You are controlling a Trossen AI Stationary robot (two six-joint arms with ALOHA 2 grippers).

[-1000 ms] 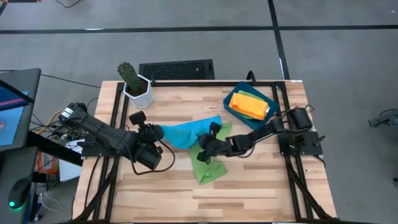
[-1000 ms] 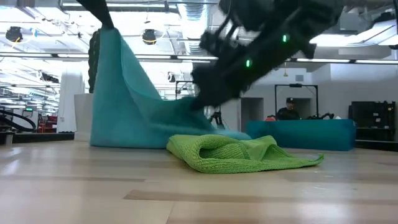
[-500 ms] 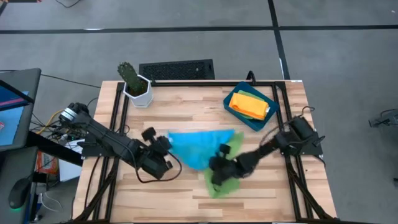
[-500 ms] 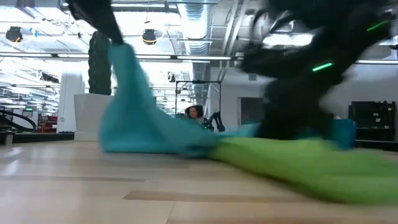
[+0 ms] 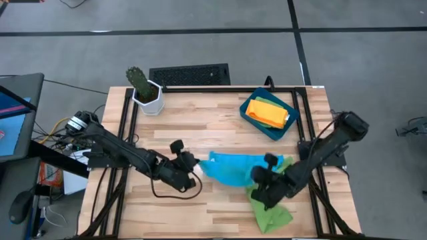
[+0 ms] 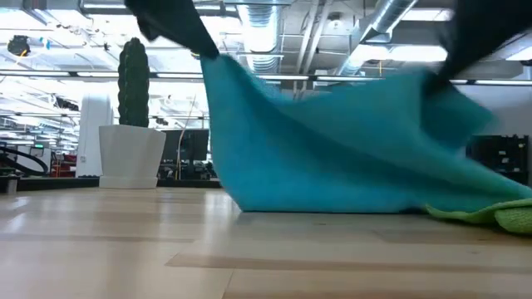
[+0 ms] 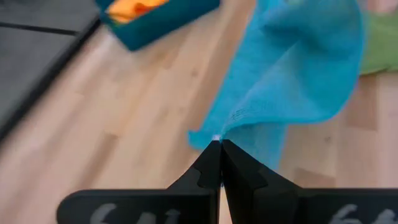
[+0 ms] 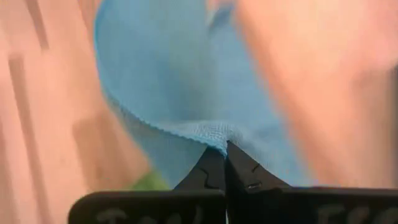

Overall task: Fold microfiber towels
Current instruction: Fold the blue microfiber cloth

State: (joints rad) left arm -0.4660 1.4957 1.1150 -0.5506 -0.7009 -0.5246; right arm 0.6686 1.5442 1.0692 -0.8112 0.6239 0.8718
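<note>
Seen from above, we have both arms reaching over the front half of the wooden surface [image 5: 200, 113], with the blue towel [image 5: 230, 168] strung between them. Our left tool [image 5: 194, 166] is pinched shut on the towel's left corner, and our right tool [image 5: 261, 179] is pinched shut on its right edge. A green towel [image 5: 272, 212] lies crumpled on the surface under and in front of the right arm, its upper part just beside the blue one. Farther back on the right sits the tray [image 5: 255, 123], holding the orange towel [image 5: 265, 111] with a green towel [image 5: 281, 119] beneath it. A potted cactus [image 5: 141, 87] stands at the back left corner. At surface level, we see the blue towel [image 6: 332, 149] lifted by two upper corners and hanging as a wide sheet whose lower edge touches the wood, the cactus [image 6: 133, 75] behind it on the left and a bit of green towel [image 6: 499, 214] lying low at the right. From the left wrist, our closed fingers [image 7: 214, 163] clamp a corner of the blue towel [image 7: 298, 68], with the tray [image 7: 163, 20] and green towel [image 7: 380, 42] beyond. From the right wrist, our closed fingers [image 8: 214, 167] nip a hemmed edge of the blue towel [image 8: 180, 81] above the wood.
</note>
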